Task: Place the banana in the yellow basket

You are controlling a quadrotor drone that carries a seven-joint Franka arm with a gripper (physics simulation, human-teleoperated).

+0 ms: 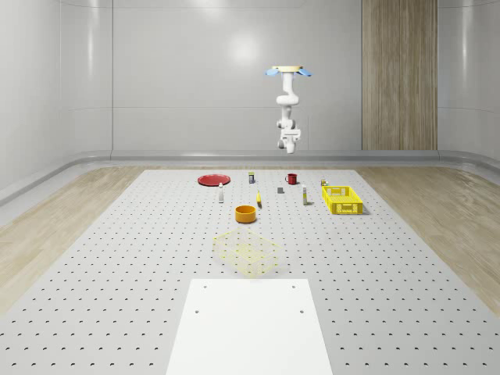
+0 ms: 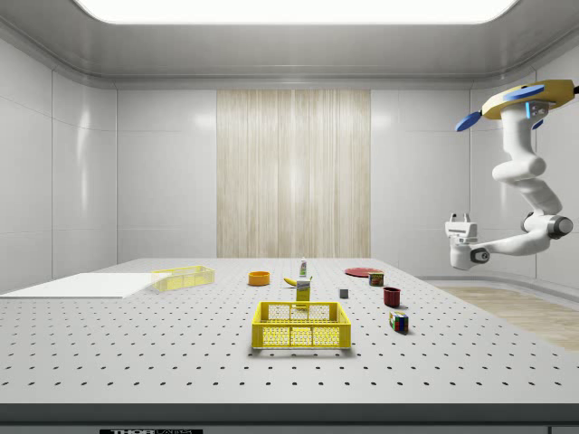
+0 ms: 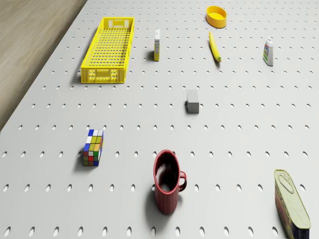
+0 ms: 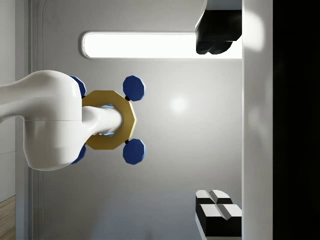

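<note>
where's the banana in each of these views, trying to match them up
Whole-scene view: the banana lies just right of the orange bowl.
Side view: it lies behind the yellow basket, partly hidden by a small carton.
Drone view: it lies below the orange bowl.
Wrist view: not in it; the camera faces the drone and ceiling.
Shared landmark: the orange bowl.

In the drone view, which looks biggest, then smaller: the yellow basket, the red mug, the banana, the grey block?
1. Yellow basket
2. Red mug, though it is nearer the camera
3. Banana
4. Grey block
</note>
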